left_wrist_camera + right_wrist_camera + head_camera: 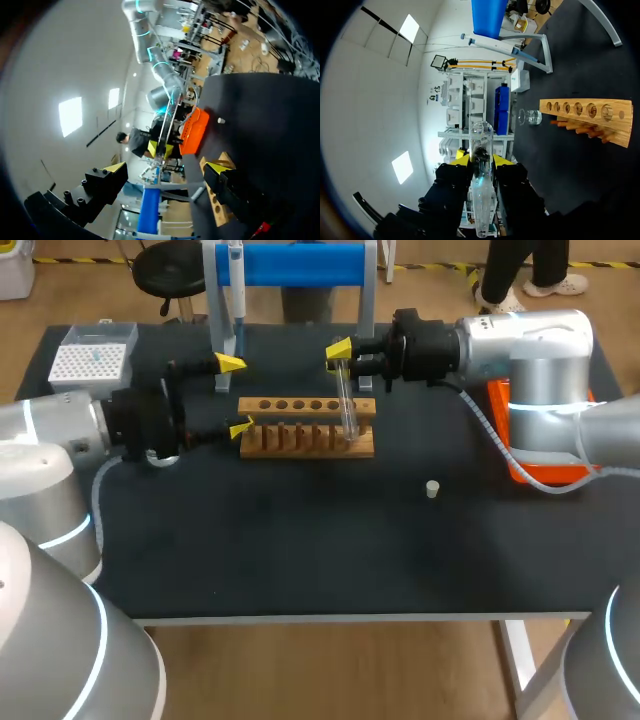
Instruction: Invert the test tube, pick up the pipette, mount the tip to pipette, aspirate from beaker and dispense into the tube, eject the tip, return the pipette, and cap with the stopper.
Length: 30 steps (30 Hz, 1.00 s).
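Stopper (432,489): loose, toward the front edge of the tabletop (300,550), right of middle. Rack (307,427): mid-table. Test tube (347,405): clamped in my right gripper (340,354), hanging near upright at the rack's right end. Left gripper (235,395): jaws wide, empty, by the rack's left end. Pipette (237,285): on its stand (300,264), far edge. I judge seating the tube needs it plumb over a hole, released only once bottomed.

Silver arms (530,350), blue-ringed and grey-cabled, end in black, yellow-tipped left tool (235,395) and right tool (339,356).
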Available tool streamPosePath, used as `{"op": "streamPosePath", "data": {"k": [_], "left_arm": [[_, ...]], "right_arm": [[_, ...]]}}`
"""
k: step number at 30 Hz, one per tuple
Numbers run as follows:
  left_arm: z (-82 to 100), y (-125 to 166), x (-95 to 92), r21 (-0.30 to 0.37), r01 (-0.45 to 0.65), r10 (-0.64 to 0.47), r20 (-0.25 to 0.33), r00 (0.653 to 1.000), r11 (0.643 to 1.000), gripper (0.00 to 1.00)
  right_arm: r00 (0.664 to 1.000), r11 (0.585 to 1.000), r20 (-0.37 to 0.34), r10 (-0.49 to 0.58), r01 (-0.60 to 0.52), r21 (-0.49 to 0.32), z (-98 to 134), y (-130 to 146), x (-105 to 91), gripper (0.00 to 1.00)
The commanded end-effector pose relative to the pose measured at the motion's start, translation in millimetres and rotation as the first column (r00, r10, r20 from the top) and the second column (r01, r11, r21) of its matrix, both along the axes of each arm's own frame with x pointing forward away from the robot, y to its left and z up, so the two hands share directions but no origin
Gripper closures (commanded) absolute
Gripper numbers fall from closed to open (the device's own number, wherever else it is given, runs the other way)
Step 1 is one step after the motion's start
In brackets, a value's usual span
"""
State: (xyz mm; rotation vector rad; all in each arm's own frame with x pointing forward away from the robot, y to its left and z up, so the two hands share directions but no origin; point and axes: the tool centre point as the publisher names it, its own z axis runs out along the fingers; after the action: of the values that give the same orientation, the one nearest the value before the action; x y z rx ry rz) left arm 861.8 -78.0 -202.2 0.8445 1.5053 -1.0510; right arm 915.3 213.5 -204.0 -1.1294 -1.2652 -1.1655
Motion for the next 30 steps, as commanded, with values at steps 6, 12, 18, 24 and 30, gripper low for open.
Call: {"op": "streamPosePath", "data": {"k": [6,12,18,24,30], "left_arm": [[4.5,-23,-4.3,-0.033,0.057,-0.053,0.106,0.993,0.998,0.00],[6.7,-32,-3.7,-0.026,0.110,-0.105,0.149,0.983,0.994,0.00],[6.8,-48,-9.7,0.008,0.147,-0.147,0.169,0.975,0.989,0.00],[3.3,-69,-17.7,0.026,0.177,-0.178,0.175,0.968,0.984,0.00],[0.7,-89,-23.8,0.029,0.198,-0.200,0.176,0.964,0.980,0.00]], "right_arm": [[1.000,1.000,0.000,0.001,-0.001,-0.003,1,0,0.2,1.00],[1.000,1.000,0.000,0.001,-0.001,-0.003,1,0,0.2,1.00],[1.000,1.000,0.000,0.001,-0.001,-0.003,1,0,0.2,1.00],[1.000,1.000,0.000,0.001,-0.001,-0.003,1,0,0.2,1.00],[1.000,1.000,0.000,0.001,-0.001,-0.003,1,0,0.2,1.00]]}}
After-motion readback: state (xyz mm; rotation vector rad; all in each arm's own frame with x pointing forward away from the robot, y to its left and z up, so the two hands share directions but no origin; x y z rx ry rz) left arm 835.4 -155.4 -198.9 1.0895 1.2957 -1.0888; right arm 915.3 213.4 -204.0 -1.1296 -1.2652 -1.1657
